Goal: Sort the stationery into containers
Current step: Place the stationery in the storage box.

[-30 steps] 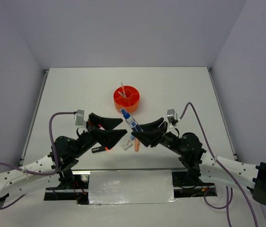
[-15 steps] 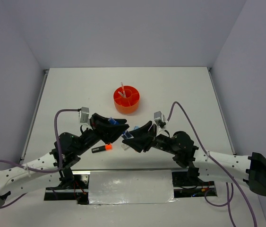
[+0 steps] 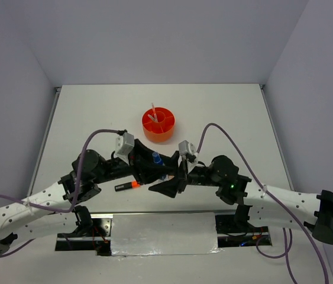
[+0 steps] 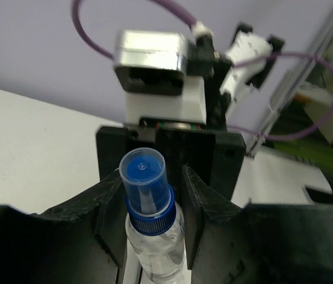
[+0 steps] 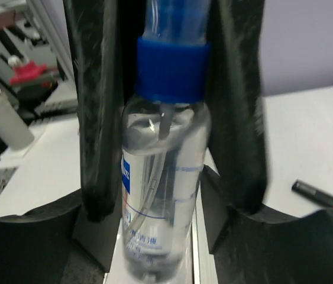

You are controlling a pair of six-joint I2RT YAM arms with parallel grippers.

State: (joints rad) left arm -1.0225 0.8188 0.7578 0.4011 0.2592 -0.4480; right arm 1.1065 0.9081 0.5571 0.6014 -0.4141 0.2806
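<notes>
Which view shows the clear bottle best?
Right wrist: the clear bottle fills the frame, label and inner tube visible. Left wrist shows only its cap and shoulder; top external, just a small blue sliver.

Glossy clear-plastic bottle (image 5: pixel 160 177), matt table (image 3: pixel 95 118)

Left arm (image 3: pixel 36 207) and right arm (image 3: pixel 284 204): white shells dotted with small holes near the bases, black at the joints, wrists and blocky end caps. Purple cable (image 3: pixel 212 125) arching to a pale grey camera box (image 3: pixel 125 142) on each wrist. Matte black fingers (image 4: pixel 110 204), rough-surfaced. Small green light (image 3: pixel 231 187) on the right arm.
</notes>
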